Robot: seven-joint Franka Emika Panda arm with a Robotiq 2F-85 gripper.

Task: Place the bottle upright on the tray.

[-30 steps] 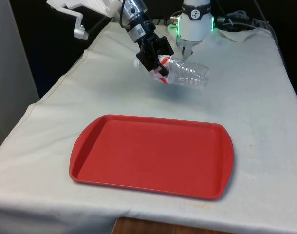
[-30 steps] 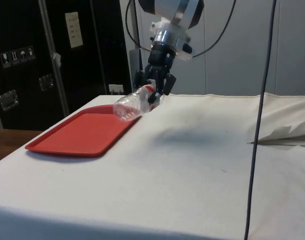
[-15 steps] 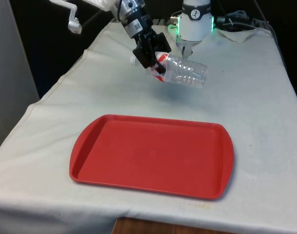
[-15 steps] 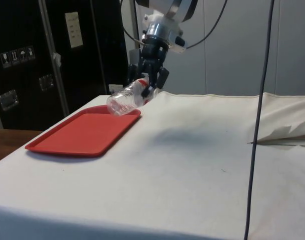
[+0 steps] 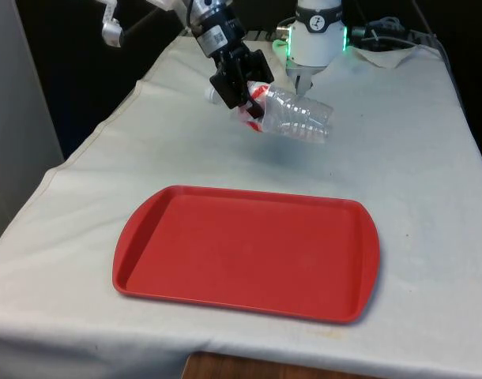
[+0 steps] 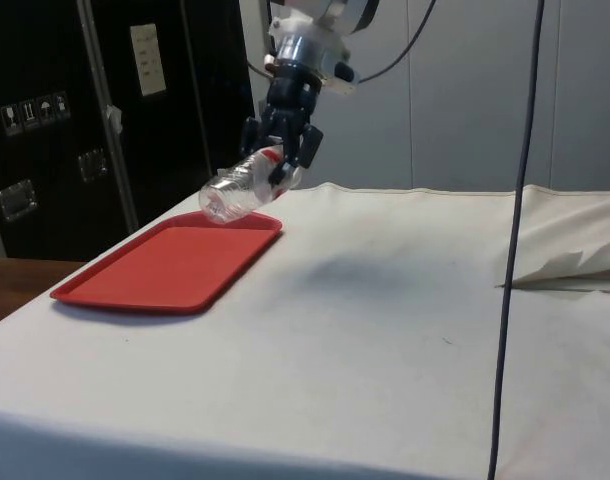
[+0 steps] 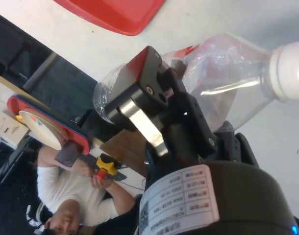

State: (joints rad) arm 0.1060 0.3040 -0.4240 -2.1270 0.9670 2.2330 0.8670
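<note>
The red tray (image 5: 249,253) lies bare on the table (image 5: 415,181) at the near end, so the placing is not yet done: beyond it, at about 12 o'clock from the tray, the tool (image 5: 239,85) is clamped on the clear bottle (image 5: 292,117) near its neck and holds it lying nearly level above the cloth, still to be carried over, tipped upright and set down. The side view shows the bottle (image 6: 235,193) well clear of the table, its base toward the tray (image 6: 165,265), while the wrist view shows its white cap (image 7: 289,63) and a person (image 7: 81,196) past the table edge.
</note>
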